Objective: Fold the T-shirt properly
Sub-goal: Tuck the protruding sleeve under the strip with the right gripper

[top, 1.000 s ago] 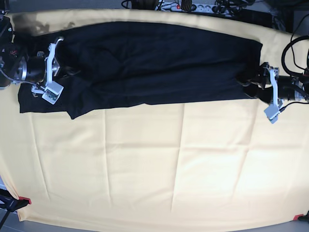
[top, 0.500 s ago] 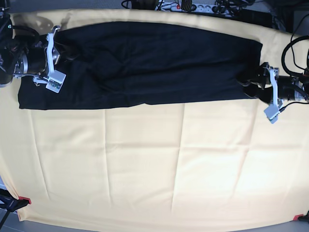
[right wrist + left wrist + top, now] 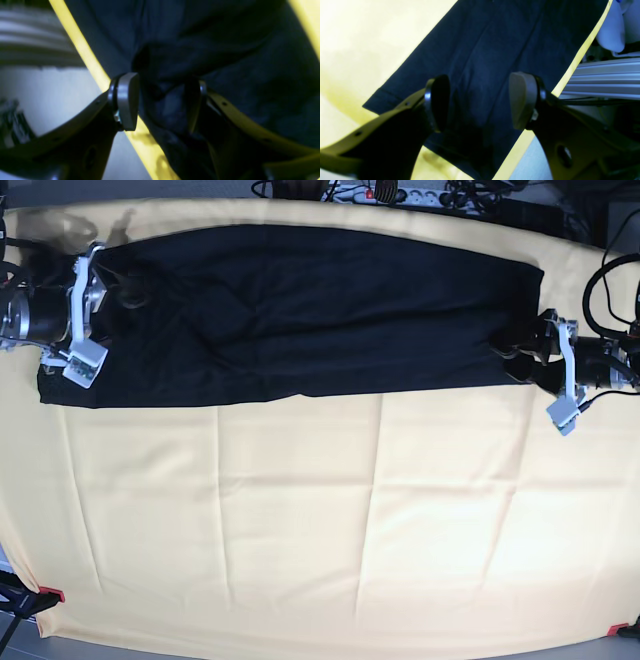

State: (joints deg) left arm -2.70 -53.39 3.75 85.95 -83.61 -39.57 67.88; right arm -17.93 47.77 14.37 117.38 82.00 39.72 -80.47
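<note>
Covering the bench in the lower and middle base view: one pale yellow cloth (image 3: 300, 510), lightly creased, running down to the bottom of the frame. Bottom corners: red pieces, one lower left (image 3: 50, 593), one lower right (image 3: 618, 630). Item, across the upper half: one T-shirt (image 3: 340, 310), dark navy, plain, laid as a long wide band from far left to right of centre, lower edge nearly straight, wrinkled toward the left end. At its right end, right of the frame: left fingers (image 3: 522, 100), spread wide above the dark fabric, nothing gripped. At its left end, upper left of the frame: right fingers (image 3: 127, 100), parted, loose folds showing between them; whether they touch the fabric, cannot tell. Beyond, along the top edge: dark cables and equipment (image 3: 480, 198), partly cut off.
</note>
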